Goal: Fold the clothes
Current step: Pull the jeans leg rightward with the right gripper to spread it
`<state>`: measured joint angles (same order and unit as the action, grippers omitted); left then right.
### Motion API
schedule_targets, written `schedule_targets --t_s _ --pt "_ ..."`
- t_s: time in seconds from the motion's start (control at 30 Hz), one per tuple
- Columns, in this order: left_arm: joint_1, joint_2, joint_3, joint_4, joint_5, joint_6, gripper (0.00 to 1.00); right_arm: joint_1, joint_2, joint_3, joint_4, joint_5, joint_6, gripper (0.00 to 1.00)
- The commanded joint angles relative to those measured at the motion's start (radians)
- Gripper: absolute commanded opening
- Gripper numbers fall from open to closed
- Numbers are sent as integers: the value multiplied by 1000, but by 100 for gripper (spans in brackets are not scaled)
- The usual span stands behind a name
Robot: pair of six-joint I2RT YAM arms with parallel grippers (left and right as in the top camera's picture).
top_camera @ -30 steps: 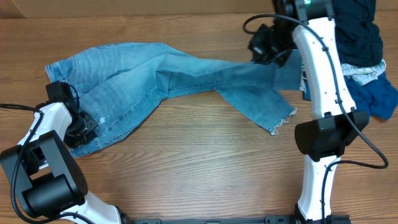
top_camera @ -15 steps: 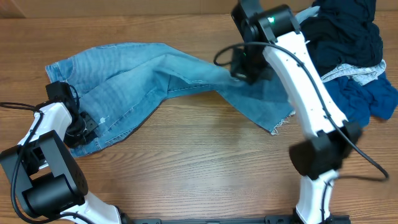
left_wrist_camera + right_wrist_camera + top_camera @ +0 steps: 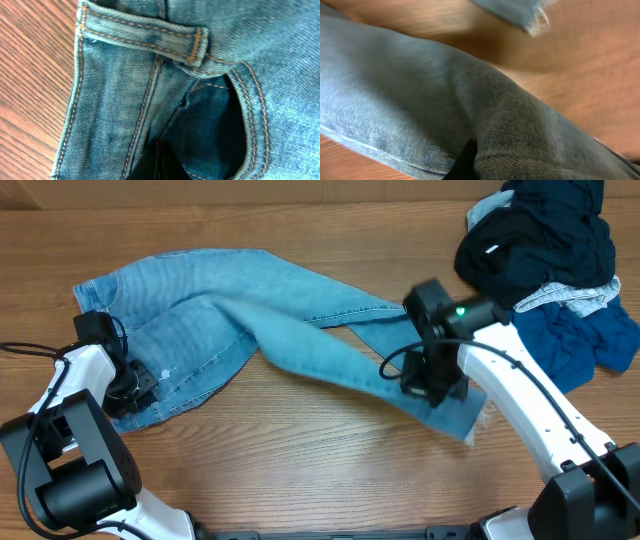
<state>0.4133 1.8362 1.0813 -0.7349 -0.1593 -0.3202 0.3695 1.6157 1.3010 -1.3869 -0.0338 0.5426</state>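
Denim moved: your right fingers, clamped on a leg of the light-blue denim jeans, swung it from the worktop far-right corner toward the near edge, spreading the legs apart. How tightly your left fingers hold the waistband, you cannot tell.

Legible text, brands, numbers, signs: none in any view.

Item 1. Small white patch on the dark garment, far right of the desk, overhead view. It may be a label, but it is too small to read.

Item 2. Jeans, waistband and belt loop, left wrist view. Close and sharp, but only orange stitching shows and no lettering can be read.

Item 3. Jeans leg, right wrist view. Blurred, nothing can be read.
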Motion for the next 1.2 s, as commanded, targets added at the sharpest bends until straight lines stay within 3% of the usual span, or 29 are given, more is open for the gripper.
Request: schedule_targets --t_s 0.0,0.23,0.63,0.8,0.83,0.9,0.97,1.0,1.1,1.17 --pt "12 7 -24 -30 -3 78 4 -30 -36 -107 6 60 136 4" --pt "13 7 -18 -116 -62 81 4 -100 -38 -158 -5 138 246 4" --pt "14 7 74 -269 -158 82 4 -309 -39 39 -58 400 327 4" --pt "14 7 134 -317 -159 82 4 -326 -38 53 -93 394 327 4" --pt "14 7 140 -321 -159 81 4 -326 -38 53 -109 378 327 7" --pt "14 7 146 -328 -159 82 4 -326 -38 53 -138 325 326 41" --pt "14 7 146 -335 -159 81 4 -323 -39 54 -161 270 326 62" --pt "14 7 146 -338 -159 80 4 -321 -39 56 -172 263 326 64" --pt "14 7 146 -346 -159 76 4 -310 -40 97 -187 285 307 86" --pt "14 7 146 -351 -156 68 4 -305 -46 151 -171 307 286 87"
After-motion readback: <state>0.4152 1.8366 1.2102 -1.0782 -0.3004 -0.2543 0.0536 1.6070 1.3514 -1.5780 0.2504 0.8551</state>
